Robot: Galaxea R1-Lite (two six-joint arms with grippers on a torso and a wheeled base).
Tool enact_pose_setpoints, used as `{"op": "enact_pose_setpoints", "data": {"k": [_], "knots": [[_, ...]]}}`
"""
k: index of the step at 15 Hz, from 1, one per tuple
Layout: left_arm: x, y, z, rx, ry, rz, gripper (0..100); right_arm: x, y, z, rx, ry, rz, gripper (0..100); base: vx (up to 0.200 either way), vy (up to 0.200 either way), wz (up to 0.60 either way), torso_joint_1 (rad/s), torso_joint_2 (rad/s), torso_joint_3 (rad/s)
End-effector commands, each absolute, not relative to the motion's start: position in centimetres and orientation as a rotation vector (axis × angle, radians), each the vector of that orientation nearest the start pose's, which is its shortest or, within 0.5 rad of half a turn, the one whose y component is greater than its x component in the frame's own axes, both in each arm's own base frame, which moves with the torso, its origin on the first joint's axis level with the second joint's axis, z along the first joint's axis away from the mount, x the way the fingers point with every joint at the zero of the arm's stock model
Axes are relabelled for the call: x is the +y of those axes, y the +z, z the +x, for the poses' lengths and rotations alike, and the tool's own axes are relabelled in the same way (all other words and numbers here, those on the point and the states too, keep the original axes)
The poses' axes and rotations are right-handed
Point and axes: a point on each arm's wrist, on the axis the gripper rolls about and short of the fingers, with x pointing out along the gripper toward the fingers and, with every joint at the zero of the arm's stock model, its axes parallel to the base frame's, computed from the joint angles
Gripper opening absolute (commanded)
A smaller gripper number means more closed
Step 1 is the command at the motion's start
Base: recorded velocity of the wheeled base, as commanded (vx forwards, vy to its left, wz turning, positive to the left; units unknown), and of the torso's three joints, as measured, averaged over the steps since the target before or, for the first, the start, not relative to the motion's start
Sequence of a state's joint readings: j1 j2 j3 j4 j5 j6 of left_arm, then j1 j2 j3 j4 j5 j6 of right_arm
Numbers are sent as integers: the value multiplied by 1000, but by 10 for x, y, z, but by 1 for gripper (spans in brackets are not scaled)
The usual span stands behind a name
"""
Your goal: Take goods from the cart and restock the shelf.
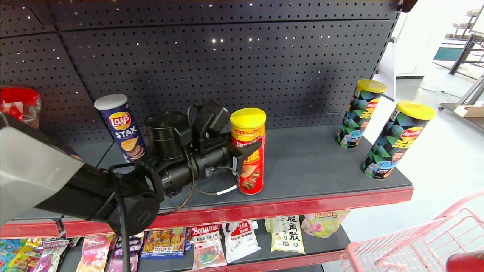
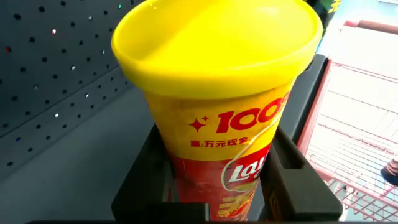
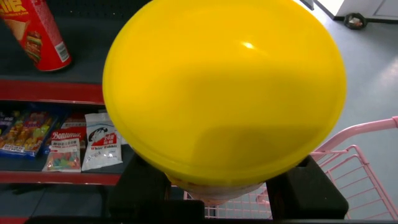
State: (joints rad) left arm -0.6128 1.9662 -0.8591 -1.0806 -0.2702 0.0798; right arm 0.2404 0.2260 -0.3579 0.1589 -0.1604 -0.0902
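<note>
Left jaws closed on red can (image 1: 250, 166) just below lid. Can upright on shelf (image 1: 310, 162), near front edge, probably being seated before release. Right jaws pinch second can (image 3: 224, 93) under lid, out beyond shelf front, likely queued for next slot.

Left arm (image 1: 113, 192): matte black, cylindrical joints, looped black cables (image 1: 188, 196), white cable sleeve (image 1: 227, 190). Left gripper (image 2: 214, 183): black, flat-sided.

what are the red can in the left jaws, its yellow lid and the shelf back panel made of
Red can: likely cardboard tube, glossy printed wrap. Yellow lid: smooth plastic, moulded rim, soft shine. Back panel: probably painted metal, matte dark, regular punched holes.
</note>
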Motion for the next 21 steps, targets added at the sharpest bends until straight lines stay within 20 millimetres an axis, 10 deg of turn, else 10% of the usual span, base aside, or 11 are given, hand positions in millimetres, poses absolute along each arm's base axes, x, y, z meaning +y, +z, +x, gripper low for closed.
{"op": "enact_pose_setpoints", "data": {"k": [1,21], "knots": [[-214,146,292,10,-886,82,0,-10,162,-26,17,81,-95,0,0,0,0,0,0,0],[-205,147,279,-7,-898,82,0,-10,161,-26,23,79,-97,0,0,0,0,0,0,0]]}}
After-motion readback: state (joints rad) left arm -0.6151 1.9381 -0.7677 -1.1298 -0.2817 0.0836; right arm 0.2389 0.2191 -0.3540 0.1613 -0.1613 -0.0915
